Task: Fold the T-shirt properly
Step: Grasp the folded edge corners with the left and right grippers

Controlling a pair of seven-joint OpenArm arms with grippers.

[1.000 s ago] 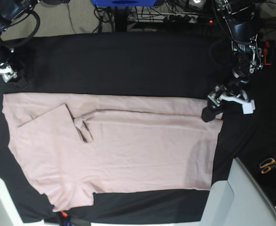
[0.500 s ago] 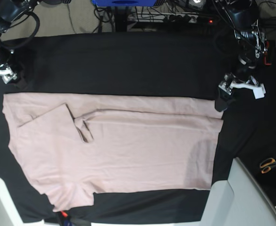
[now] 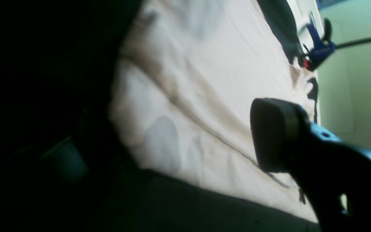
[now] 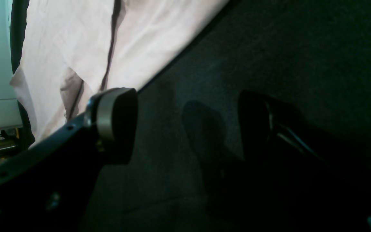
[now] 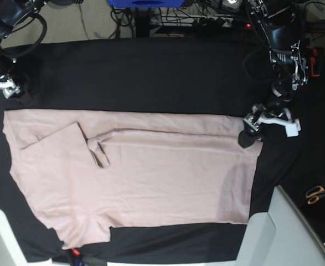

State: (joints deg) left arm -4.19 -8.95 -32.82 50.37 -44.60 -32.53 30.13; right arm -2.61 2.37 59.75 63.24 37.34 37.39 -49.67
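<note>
At the T-shirt's point(image 5: 134, 177) hem corner, the left end effector point(image 5: 249, 133) has swung back, jaws spread and empty; the right end effector point(image 5: 4, 88) waits open; another fold looks imminent.

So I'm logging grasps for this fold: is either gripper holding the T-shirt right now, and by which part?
Nothing is held. The left gripper stands open at the T-shirt's hem corner; the right gripper is open over the black table covering.

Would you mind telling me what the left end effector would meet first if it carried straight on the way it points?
Probably the pink T-shirt: the left end effector hangs open, angled down at its hem corner.
</note>
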